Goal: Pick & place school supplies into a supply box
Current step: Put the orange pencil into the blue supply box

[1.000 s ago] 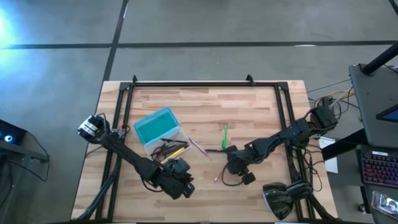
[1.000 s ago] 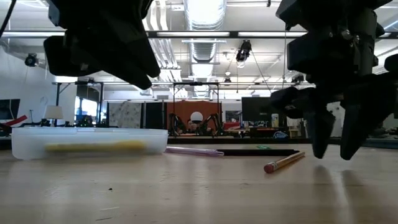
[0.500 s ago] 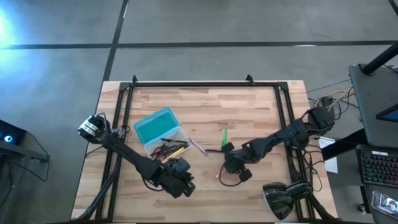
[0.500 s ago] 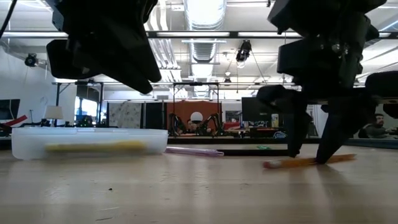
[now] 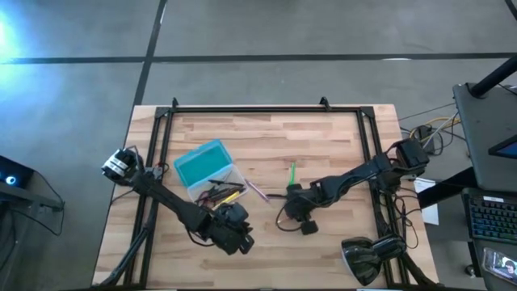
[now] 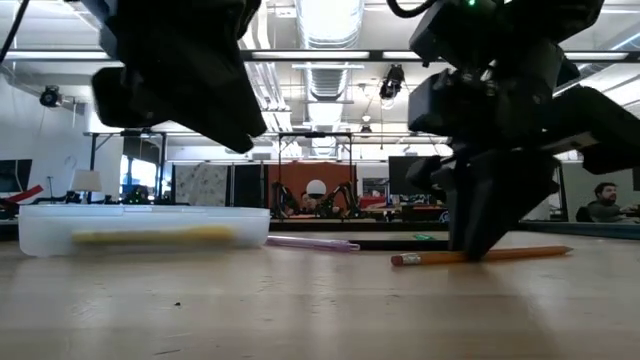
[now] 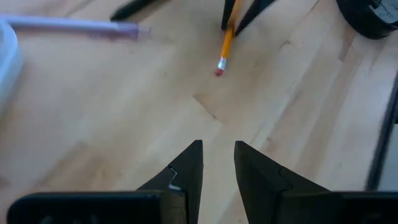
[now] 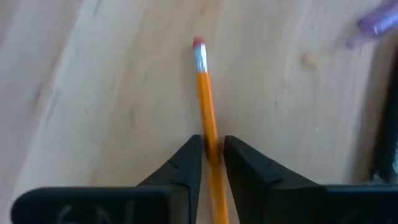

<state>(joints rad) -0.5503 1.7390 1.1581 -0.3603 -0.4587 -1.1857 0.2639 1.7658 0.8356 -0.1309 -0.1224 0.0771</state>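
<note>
Far left on the table (image 5: 339,145): the box (image 5: 208,171), turquoise lid open toward the back, whitish tray nearer the front with a yellow stick (image 6: 150,237) and dark items inside. Just in front of the tray, hovering above the wood, the left gripper (image 7: 217,163): fingers slightly parted, nothing between them. Right of the tray, a purple pen (image 6: 312,243) flat on the wood, then a black pen (image 6: 400,244) and, farther back, a green marker (image 5: 292,177). Further right, down at table level, the right gripper (image 8: 212,152): fingers pinched on the orange pencil (image 8: 208,127) partway along, eraser end pointing toward the box, pencil lying on the wood.
</note>
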